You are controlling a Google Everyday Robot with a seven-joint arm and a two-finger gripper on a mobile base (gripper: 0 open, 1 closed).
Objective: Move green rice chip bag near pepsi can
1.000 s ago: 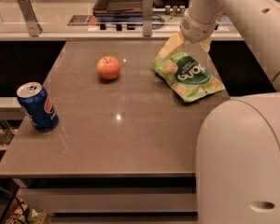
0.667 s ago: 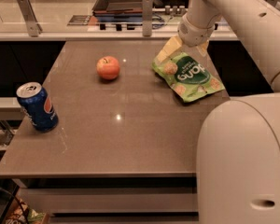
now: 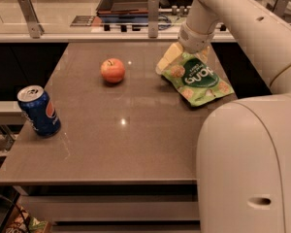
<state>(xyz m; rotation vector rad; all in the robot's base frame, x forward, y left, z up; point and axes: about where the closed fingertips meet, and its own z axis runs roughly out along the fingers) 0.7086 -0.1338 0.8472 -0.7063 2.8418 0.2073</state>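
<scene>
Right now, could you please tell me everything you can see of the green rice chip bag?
The green rice chip bag is a crinkly light-green packet with a dark round logo, white lettering and pictured round chips. It lies far right on the table, right of the apple and far from the pepsi can. The gripper is at its far-left corner.

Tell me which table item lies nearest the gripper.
The green rice chip bag, right at the gripper; the apple and pepsi can sit farther left.
</scene>
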